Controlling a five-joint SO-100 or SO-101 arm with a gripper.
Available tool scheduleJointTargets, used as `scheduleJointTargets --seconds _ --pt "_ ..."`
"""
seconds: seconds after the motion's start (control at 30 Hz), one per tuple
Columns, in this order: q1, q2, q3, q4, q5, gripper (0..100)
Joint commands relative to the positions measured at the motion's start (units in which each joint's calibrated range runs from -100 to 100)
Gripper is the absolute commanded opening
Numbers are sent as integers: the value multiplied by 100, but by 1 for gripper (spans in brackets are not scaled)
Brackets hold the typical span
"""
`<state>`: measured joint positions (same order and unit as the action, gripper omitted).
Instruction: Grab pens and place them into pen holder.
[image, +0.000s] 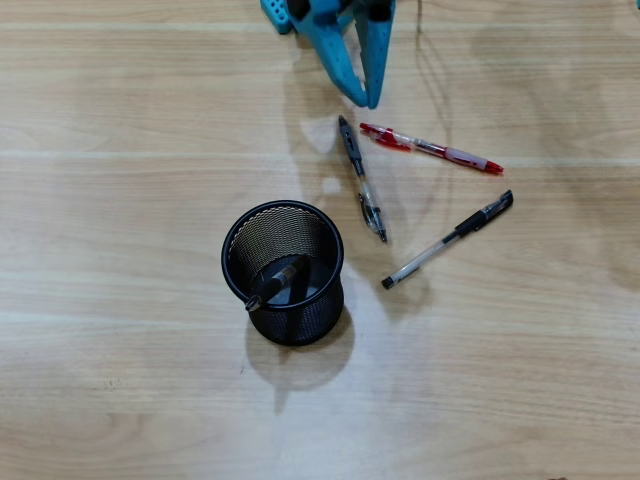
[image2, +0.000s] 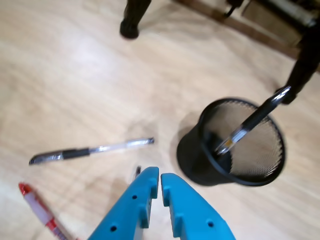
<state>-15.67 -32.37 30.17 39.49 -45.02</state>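
A black mesh pen holder (image: 300, 322) stands left of centre in the overhead view, with one black pen (image: 278, 283) leaning inside it. On the table lie a black pen (image: 361, 178), a red pen (image: 430, 148) and another black pen (image: 448, 240). My blue gripper (image: 366, 98) hangs at the top, just above the nearest black pen's upper end, shut and holding nothing. In the wrist view my gripper (image2: 160, 175) points toward the holder (image2: 192, 155) and its pen (image2: 250, 122). A black pen (image2: 90, 151) and the red pen (image2: 40, 212) lie to the left.
The wooden table spreads bare to the left of the holder in the overhead view. A dark leg (image2: 132, 20) and a black stand (image2: 305, 65) rise at the far side in the wrist view.
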Motion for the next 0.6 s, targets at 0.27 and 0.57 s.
scheduleJointTargets --seconds 0.27,0.57 --pt "-330 379 1372 -8 -268 2" --pt "-339 677 1752 1 -435 8"
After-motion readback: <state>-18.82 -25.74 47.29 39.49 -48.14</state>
